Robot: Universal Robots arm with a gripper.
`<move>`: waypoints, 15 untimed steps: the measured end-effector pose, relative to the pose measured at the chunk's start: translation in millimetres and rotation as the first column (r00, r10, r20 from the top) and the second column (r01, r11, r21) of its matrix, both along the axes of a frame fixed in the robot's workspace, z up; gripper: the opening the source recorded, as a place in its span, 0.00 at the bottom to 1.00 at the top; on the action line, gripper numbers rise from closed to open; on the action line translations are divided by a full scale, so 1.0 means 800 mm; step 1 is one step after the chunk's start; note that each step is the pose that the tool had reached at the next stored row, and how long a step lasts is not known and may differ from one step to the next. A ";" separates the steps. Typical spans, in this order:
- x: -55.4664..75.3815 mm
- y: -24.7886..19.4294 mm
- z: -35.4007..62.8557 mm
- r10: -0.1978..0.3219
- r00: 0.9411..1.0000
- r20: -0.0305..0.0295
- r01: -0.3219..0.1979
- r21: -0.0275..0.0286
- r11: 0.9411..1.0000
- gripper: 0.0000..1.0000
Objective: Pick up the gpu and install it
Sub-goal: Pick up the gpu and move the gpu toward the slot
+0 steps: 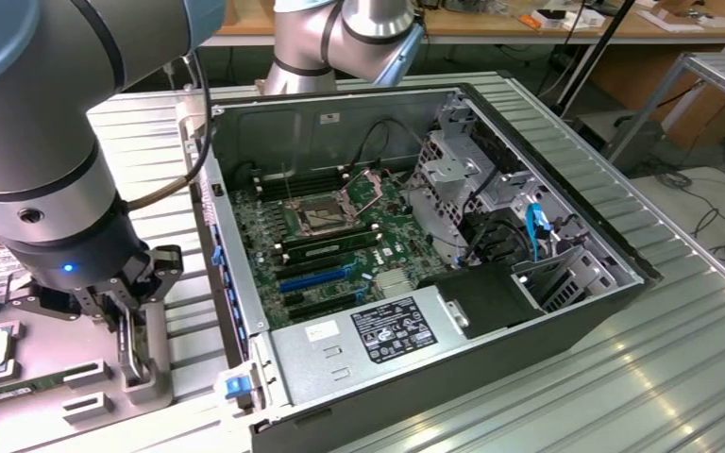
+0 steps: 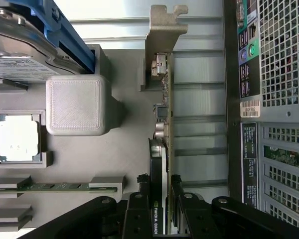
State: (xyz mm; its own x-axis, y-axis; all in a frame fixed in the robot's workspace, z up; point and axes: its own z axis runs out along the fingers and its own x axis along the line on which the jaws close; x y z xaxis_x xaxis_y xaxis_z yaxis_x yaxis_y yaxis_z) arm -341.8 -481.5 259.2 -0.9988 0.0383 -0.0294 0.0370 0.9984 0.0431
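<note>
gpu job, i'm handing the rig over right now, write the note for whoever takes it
Pincer: closed on the gpu, one finger on each face.
Gpu: on edge in the grey parts tray, outside the open computer case.
Done: card gripped; it has not cleared the tray yet.
Left: the install; the blue motherboard slots hold no card.

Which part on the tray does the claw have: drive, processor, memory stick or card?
The gpu, the card standing on edge with a silver end bracket, pinched between the fingers of the claw. The hard drive, processor and memory stick are untouched.
</note>
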 end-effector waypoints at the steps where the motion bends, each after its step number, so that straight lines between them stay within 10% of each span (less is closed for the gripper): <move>1: 0.000 0.0000 0.002 0.000 1.000 0.000 0.000 0.000 1.000 0.27; 15: 0.000 0.0000 0.022 0.000 1.000 -0.001 0.000 0.000 1.000 0.27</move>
